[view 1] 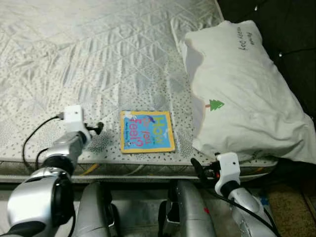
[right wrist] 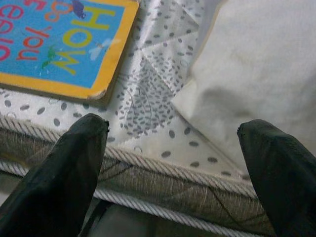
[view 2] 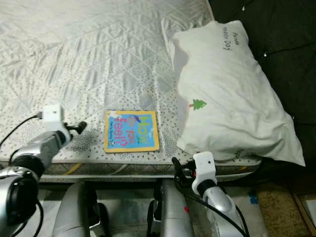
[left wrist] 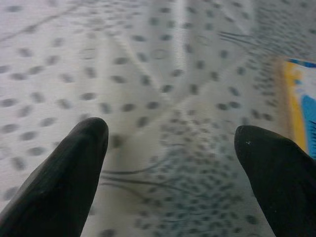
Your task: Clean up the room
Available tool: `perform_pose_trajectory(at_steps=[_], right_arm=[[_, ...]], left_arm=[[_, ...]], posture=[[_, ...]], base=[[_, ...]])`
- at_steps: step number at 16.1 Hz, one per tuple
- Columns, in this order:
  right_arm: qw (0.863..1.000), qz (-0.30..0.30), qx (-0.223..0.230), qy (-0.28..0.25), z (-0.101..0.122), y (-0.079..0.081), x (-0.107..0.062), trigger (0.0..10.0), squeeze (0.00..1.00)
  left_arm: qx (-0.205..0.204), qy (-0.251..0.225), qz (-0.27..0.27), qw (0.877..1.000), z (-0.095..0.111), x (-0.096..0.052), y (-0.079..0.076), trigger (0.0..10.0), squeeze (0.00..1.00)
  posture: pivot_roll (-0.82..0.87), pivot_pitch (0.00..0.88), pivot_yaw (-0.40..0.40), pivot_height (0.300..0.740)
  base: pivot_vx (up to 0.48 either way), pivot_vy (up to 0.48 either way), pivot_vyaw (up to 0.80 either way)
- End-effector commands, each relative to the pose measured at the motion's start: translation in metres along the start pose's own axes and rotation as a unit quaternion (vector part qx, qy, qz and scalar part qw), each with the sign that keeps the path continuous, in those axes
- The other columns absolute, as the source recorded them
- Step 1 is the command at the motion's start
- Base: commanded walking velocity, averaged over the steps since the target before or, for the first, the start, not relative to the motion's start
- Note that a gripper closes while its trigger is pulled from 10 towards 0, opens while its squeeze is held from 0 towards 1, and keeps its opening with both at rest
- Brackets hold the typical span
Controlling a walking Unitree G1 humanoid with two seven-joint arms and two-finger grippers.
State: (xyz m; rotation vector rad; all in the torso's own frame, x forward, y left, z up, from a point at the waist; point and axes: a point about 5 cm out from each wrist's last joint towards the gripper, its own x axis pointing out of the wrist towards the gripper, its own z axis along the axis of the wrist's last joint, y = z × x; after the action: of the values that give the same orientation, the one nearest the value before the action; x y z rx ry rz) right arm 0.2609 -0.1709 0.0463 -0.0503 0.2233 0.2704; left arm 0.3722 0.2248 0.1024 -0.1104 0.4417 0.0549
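Now both grippers hover at the near edge of a quilted bed (view 1: pixel 98 59).
One book (view 1: pixel 147 131) lies flat near that edge, just beside one white pillow (view 1: pixel 237 89). Left gripper (left wrist: pixel 170 143), fingers spread, sits over the mattress beside the book; right gripper (right wrist: pixel 173 143), also spread, hangs at the bed's rim below the pillow.

Flat yellow-edged book (view 1: pixel 147 131) beside pillow (view 1: pixel 237 89)

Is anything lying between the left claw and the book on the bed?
Nothing visible. The left claw is open over bare mattress beside the book, with only dotted cover between them. The pillow lies on the book's far side.
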Motion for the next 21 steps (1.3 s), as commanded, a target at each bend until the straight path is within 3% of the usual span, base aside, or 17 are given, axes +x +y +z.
perform_pose_trajectory(at_steps=[1, 4, 6, 7, 8, 9, 11, 13, 15, 16, 19, 20, 21], right_arm=[[1.0, -0.008, 0.003, 0.009, -0.003, -0.005, -0.007, 10.0, 0.0], [1.0, 0.002, 0.018, 0.001, -0.003, -0.004, -0.01, 10.0, 0.0], [1.0, 0.006, 0.021, -0.002, -0.003, -0.003, -0.009, 10.0, 0.0], [1.0, 0.007, 0.025, 0.0, -0.004, -0.002, -0.007, 10.0, 0.0], [0.999, 0.01, 0.023, -0.026, 0.035, -0.013, -0.016, 10.0, 0.0], [0.999, 0.019, 0.023, -0.039, 0.058, -0.012, -0.022, 10.0, 0.0], [0.998, 0.022, 0.033, -0.04, 0.057, -0.006, -0.013, 10.0, 0.0], [0.998, 0.024, 0.041, -0.048, 0.057, -0.002, -0.003, 10.0, 0.0], [0.997, 0.026, 0.06, -0.045, 0.064, 0.005, 0.001, 10.0, 0.0], [0.995, 0.025, 0.082, -0.056, 0.067, 0.007, 0.006, 10.0, 0.0], [0.992, 0.017, 0.109, -0.066, 0.067, 0.009, 0.014, 10.0, 0.0], [0.988, 0.013, 0.134, -0.07, 0.068, 0.01, 0.019, 10.0, 0.0], [0.987, 0.013, 0.142, -0.074, 0.068, 0.012, 0.022, 10.0, 0.0]], left_arm=[[0.011, 0.017, -0.01, 1.0, -0.006, 0.001, -0.006, 10.0, 0.0], [0.013, 0.015, -0.032, 0.999, -0.006, 0.003, -0.022, 10.0, 0.0], [0.019, 0.005, -0.034, 0.999, -0.006, 0.003, -0.022, 10.0, 0.0], [0.008, 0.003, -0.03, 1.0, -0.009, 0.002, -0.015, 10.0, 0.0], [-0.002, -0.001, -0.02, 1.0, -0.012, 0.0, -0.007, 10.0, 0.0], [-0.013, -0.009, -0.004, 1.0, -0.013, -0.002, 0.003, 10.0, 0.0], [-0.028, -0.037, 0.021, 0.999, -0.012, -0.007, 0.02, 10.0, 0.0], [-0.021, -0.063, 0.025, 0.997, -0.013, -0.012, 0.024, 10.0, 0.0], [-0.019, -0.111, 0.031, 0.993, -0.014, -0.026, 0.023, 10.0, 0.0], [0.0, -0.151, 0.029, 0.988, -0.016, -0.043, 0.017, 10.0, 0.0], [0.009, -0.19, 0.035, 0.981, -0.017, -0.065, 0.008, 10.0, 0.0], [0.045, -0.206, 0.011, 0.977, -0.023, -0.081, -0.006, 10.0, 0.0], [0.055, -0.213, 0.002, 0.976, -0.026, -0.088, -0.011, 10.0, 0.0]], posture=[[-0.29, 0.303, -0.119, 0.596], [-0.29, 0.3, -0.12, 0.596], [-0.26, 0.288, -0.116, 0.596], [-0.24, 0.276, -0.112, 0.596], [-0.22, 0.269, -0.111, 0.596], [-0.2, 0.26, -0.108, 0.596], [-0.15, 0.243, -0.102, 0.596], [-0.11, 0.227, -0.098, 0.596], [-0.07, 0.212, -0.091, 0.596], [-0.05, 0.204, -0.09, 0.596], [-0.02, 0.187, -0.084, 0.596], [0.0, 0.18, -0.076, 0.596], [0.01, 0.175, -0.073, 0.596]], base=[[0.0, 0.0, 0.0], [0.0, 0.0, 0.0], [0.0, 0.0, 0.0], [0.0, 0.0, 0.0], [0.0, 0.0, 0.0], [0.0, 0.0, 0.0], [0.0, 0.0, 0.0], [0.0, 0.0, 0.0], [0.0, 0.0, 0.0], [0.0, 0.0, 0.0], [0.0, 0.0, 0.0], [0.0, 0.0, 0.0], [0.0, 0.0, 0.0]])
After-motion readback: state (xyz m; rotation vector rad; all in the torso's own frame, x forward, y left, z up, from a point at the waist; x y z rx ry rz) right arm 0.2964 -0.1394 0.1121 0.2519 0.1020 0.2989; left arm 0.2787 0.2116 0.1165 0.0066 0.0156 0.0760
